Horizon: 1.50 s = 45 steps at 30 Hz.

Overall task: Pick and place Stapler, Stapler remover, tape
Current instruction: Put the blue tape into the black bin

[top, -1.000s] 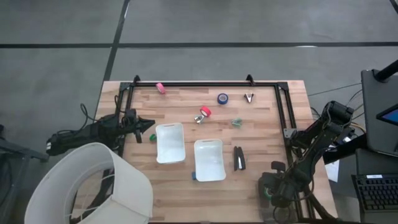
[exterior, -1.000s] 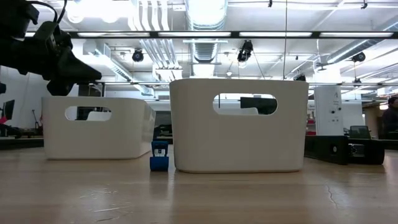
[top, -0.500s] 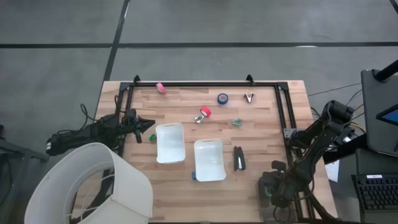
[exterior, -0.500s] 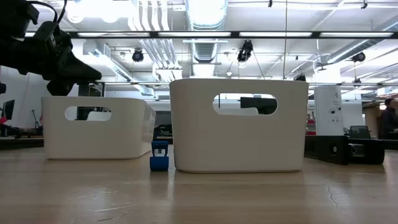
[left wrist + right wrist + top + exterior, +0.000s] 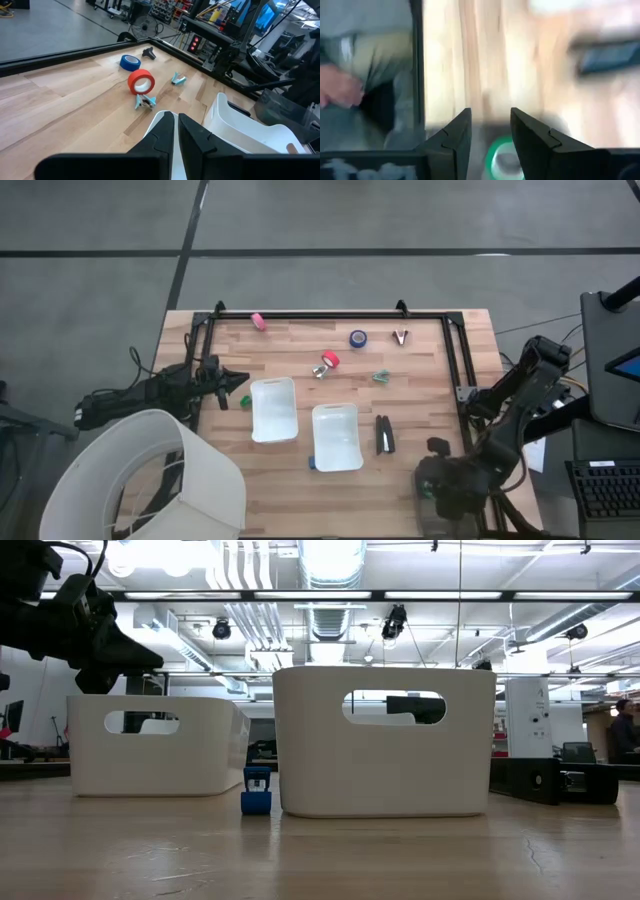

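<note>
In the high view the black stapler [image 5: 384, 434] lies flat on the table, right of the right white tray [image 5: 337, 437]. The red tape roll [image 5: 330, 360] and blue roll [image 5: 358, 338] lie farther back, as the left wrist view shows them, red roll [image 5: 141, 81] and blue roll [image 5: 130, 62]. A small green thing [image 5: 245, 401], perhaps the green roll, sits left of the left tray [image 5: 273, 409]. The dark staple remover [image 5: 401, 337] lies near the far rail. My left gripper [image 5: 240, 380] hovers shut by the left tray. My right gripper [image 5: 432, 480], open, is at the near right corner.
A pink thing [image 5: 258, 321] lies at the far rail, with small clips [image 5: 381, 376] mid-table and a blue clip [image 5: 256, 792] beside the right tray. A black frame [image 5: 455, 350] edges the table. A green ring [image 5: 502, 157] shows between my right fingers, blurred. A lamp shade [image 5: 150, 480] covers the near left corner.
My right arm has begun to move at the near right corner: its wrist has risen and swung a little toward the table's middle, and its wrist view is smeared by the motion. The left arm and all the things on the table have kept still.
</note>
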Available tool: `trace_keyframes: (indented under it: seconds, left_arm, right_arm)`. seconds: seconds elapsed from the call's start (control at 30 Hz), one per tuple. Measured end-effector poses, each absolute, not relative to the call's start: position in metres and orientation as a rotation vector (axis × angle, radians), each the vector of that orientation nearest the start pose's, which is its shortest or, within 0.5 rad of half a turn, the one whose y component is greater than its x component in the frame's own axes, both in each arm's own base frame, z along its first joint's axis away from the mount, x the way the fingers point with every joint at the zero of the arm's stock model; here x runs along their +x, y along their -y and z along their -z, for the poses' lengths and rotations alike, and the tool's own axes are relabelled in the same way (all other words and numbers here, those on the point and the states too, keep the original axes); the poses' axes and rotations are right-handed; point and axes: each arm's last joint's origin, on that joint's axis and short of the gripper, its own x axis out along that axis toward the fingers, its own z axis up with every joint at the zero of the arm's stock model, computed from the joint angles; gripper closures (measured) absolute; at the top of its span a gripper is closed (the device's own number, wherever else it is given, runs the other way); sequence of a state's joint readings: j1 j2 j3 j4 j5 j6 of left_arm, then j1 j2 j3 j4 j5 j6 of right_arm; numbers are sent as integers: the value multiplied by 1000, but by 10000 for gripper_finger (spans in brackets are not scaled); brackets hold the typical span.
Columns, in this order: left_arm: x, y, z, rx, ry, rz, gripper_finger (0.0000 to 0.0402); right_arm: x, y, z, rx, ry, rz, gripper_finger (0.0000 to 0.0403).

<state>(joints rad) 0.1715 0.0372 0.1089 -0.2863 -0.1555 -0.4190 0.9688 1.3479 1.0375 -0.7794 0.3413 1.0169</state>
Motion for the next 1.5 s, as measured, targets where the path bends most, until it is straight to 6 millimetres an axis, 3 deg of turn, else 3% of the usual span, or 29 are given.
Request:
trace_keyframes:
  seconds: [0.1, 0.27, 0.63, 0.87, 1.17, 1.33, 1.5]
  left_arm:
    - [88, -20, -170, -415, -144, -366, 374]
    - [88, -20, -170, -415, -144, -365, 374]
    - [88, -20, -170, -415, -145, -366, 374]
    - [88, -20, -170, -415, -144, -365, 374]
    - [88, -20, -170, -415, -145, -366, 374]
    - [88, -20, -170, -415, -145, -365, 374]
    - [88, -20, -170, -415, -144, -366, 374]
  right_arm:
    - [160, -204, -268, 100, -888, -46, 284]
    - [178, -188, -274, -73, -817, -14, 289]
    - [228, -123, -272, -286, -879, 86, 289]
    - [258, -64, -267, -301, -919, 33, 304]
    - [269, 27, -267, -277, -932, 201, 305]
    - [272, 75, -259, -240, -944, 318, 273]
    - [288, 119, -240, -140, -981, 369, 230]
